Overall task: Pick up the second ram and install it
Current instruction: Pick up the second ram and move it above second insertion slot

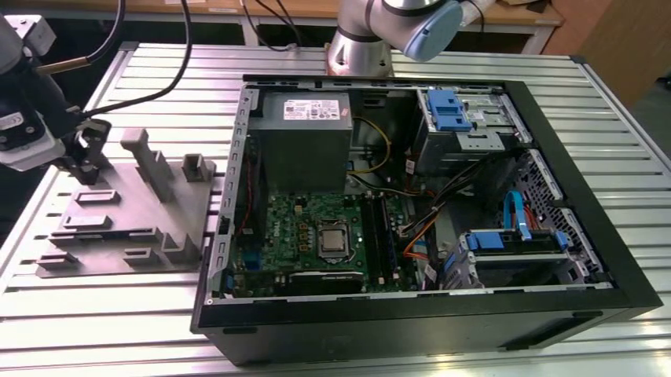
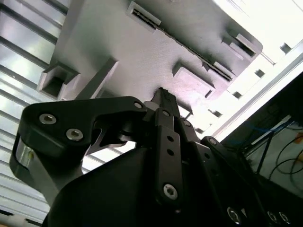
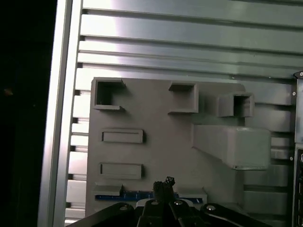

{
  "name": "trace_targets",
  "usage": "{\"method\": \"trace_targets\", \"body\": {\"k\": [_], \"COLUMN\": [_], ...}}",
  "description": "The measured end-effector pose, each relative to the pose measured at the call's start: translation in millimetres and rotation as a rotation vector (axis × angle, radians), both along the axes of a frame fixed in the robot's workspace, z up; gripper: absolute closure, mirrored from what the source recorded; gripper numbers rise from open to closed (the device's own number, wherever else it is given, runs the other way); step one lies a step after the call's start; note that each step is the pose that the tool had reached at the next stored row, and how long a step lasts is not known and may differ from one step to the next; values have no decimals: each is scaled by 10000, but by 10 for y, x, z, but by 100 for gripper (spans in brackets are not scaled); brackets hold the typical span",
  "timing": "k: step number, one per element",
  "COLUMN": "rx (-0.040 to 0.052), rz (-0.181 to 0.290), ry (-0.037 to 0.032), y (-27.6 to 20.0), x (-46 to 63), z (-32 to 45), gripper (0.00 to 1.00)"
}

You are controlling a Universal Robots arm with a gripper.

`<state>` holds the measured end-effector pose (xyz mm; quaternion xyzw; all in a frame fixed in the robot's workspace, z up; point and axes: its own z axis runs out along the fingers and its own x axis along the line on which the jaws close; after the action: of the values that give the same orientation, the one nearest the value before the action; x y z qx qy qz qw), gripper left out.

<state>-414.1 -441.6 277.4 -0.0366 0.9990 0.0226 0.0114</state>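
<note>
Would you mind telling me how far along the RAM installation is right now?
Early. The gripper hangs right over the second ram, which sits in the grey tray; it is not gripping it. Lifting and seating on the motherboard are not yet done.

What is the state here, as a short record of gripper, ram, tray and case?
gripper: low over the grey tray edge, directly above the second ram; not holding it
second ram: lying in a tray slot, not in the computer case
grey tray: on the slatted table, to the exterior view's left of the computer case
computer case: open, motherboard exposed
</note>
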Motion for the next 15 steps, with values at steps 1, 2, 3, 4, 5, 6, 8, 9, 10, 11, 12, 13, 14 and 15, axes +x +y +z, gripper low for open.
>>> {"method": "trace_targets", "body": {"k": [1,2,3,4,5,6,8,9,10,11,12,13,14,15], "rx": [0,-1,-2,-2,-3,-4,-6,-7,-8,-9,-11,-13,-15,-17], "rz": [192,369,551,730,916,1095,1467,1645,1827,2005,2186,2366,2545,2726], "ry": [-1,1,1,1,0,0,1,1,1,1,1,1,0,1], "y": [0,0,0,0,0,0,0,0,0,0,0,0,0,0], "x": [0,0,0,0,0,0,0,0,0,0,0,0,0,0], "z": [-5,-8,-12,-15,-19,-22,-29,-32,-35,-39,-41,-44,-47,-50], "gripper": [90,90,90,90,90,90,90,90,90,90,90,90,90,90]}}
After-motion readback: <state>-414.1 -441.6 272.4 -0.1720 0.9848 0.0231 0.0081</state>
